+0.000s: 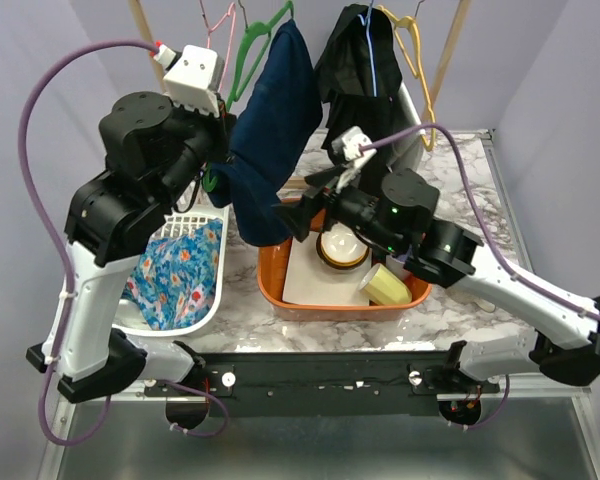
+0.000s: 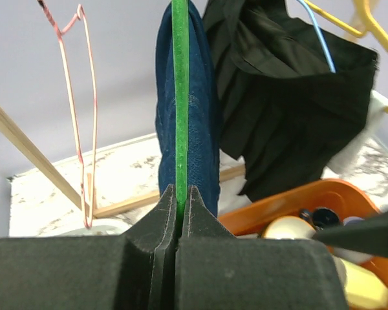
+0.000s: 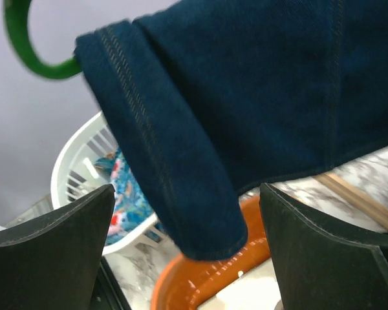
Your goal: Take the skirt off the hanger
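Denim skirt (image 1: 275, 130), dark blue, drapes a green plastic hanger (image 2: 180, 97) pinched by the left tool (image 2: 179, 194); right tool (image 3: 187, 191) spread near its hem.

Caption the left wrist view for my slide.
Left claw shut on green hanger carrying the navy skirt, black garment alongside.

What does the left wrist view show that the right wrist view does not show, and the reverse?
Only the left wrist view: the left tool shut on the green hanger, a pink wire hanger, a black garment. Only the right wrist view: the right tool open, a corner of the navy skirt seen between its fingers, and a white basket holding floral cloth. Both: the skirt, the green hanger, the orange tub.
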Tool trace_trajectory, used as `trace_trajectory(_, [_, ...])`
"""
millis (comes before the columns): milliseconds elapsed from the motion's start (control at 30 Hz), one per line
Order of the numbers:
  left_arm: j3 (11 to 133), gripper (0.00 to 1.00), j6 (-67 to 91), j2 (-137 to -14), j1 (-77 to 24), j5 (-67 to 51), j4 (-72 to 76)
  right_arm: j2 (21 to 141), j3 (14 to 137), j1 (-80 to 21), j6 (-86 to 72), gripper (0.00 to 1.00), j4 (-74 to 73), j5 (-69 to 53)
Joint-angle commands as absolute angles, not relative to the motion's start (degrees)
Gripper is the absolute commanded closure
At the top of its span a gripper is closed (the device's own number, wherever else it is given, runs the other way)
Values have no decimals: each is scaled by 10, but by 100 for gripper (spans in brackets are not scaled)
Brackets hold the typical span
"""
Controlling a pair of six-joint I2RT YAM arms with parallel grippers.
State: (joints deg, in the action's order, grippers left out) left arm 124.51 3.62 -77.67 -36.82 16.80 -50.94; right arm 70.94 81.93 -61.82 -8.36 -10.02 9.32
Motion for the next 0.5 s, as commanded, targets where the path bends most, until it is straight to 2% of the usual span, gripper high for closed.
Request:
trace_trajectory(0, [1227,100,79,-730,-368,116,-475,774,883,-621,-109,0,-79,45])
trace_trajectory(333, [1172,100,124,-693,-368,113,-436,893,964,-649,-156,3,-87,22])
trace_trajectory(400, [1172,100,125,-691,-368,119,-434,895,949,-651,-156,6,-63,29])
trace_trajectory(467, [1178,100,127,-691,-368,119,-435,893,934,-651,-158,16,-57,48])
